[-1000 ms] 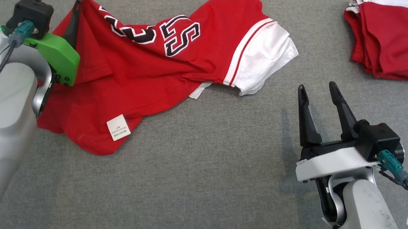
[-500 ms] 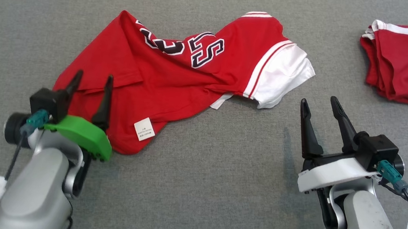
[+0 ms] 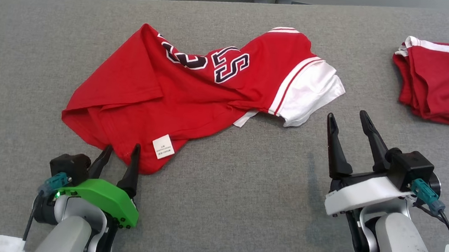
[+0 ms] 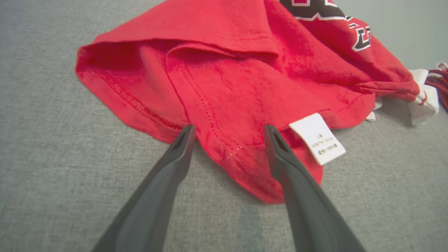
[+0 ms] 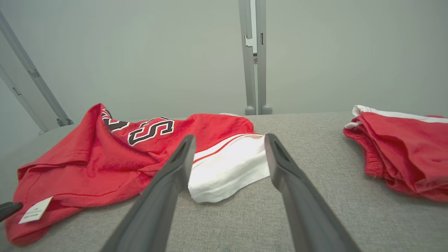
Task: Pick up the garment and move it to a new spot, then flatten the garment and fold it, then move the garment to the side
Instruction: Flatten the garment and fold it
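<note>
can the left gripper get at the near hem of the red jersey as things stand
Probably yes. The left gripper is open, its tips on either side of the near hem corner of the red jersey, beside the white label, with nothing in the way.

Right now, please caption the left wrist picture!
Open left end effector poised at hem of red jersey, near white tag.

left gripper [image 4: 227, 131]: spread wide | garment [image 4: 224, 70]: crumpled, hem between fingers | care label [image 4: 317, 138]: right
</note>
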Motion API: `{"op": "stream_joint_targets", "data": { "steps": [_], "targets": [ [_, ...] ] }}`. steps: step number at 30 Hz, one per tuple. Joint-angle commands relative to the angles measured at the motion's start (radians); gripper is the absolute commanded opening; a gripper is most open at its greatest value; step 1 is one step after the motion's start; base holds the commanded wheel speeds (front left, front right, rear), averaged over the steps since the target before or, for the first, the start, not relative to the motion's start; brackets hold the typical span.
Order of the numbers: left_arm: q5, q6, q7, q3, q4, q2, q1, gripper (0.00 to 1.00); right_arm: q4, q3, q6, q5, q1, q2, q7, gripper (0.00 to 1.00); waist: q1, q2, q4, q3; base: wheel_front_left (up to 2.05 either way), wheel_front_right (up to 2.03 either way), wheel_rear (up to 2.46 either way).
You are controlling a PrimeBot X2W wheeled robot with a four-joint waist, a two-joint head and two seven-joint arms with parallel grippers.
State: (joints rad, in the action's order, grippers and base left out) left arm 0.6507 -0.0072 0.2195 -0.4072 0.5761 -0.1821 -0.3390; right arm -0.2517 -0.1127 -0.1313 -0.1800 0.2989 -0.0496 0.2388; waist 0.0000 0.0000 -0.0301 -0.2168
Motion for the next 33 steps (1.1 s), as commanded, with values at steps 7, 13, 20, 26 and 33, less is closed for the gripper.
{"op": "stream_joint_targets", "data": {
  "steps": [7, 13, 20, 26, 33],
  "targets": [
    [0.073, -0.001, -0.055, 0.034, 0.023, 0.006, 0.009, 1.0, 0.005, 0.005, 0.001, 0.004, -0.009, -0.002, -0.001, 1.0, 0.0, 0.0, -0.026, -0.006, 0.0, 0.0, 0.0],
    [0.095, -0.017, -0.076, 0.03, -0.006, 0.017, 0.025, 0.83, 0.003, 0.01, 0.001, 0.003, -0.01, -0.002, 0.002, 1.0, 0.0, 0.0, -0.03, -0.001, 0.0, 0.0, 0.0],
    [0.105, -0.021, -0.071, 0.032, -0.072, 0.009, 0.039, 0.05, -0.002, 0.008, 0.001, 0.0, -0.015, -0.002, 0.005, 1.0, 0.0, 0.0, -0.026, 0.011, 0.0, 0.0, 0.0],
    [0.094, -0.027, -0.038, 0.043, -0.157, -0.019, 0.04, 0.0, -0.007, 0.001, 0.001, -0.004, -0.021, -0.002, 0.007, 1.0, 0.0, 0.0, -0.022, 0.025, 0.0, 0.0, 0.0],
    [0.064, -0.023, 0.004, 0.076, -0.262, -0.063, -0.006, 0.0, -0.014, -0.007, 0.001, -0.009, -0.023, -0.002, 0.008, 1.0, 0.0, 0.0, -0.024, 0.04, 0.0, 0.0, 0.0]
  ]
}}
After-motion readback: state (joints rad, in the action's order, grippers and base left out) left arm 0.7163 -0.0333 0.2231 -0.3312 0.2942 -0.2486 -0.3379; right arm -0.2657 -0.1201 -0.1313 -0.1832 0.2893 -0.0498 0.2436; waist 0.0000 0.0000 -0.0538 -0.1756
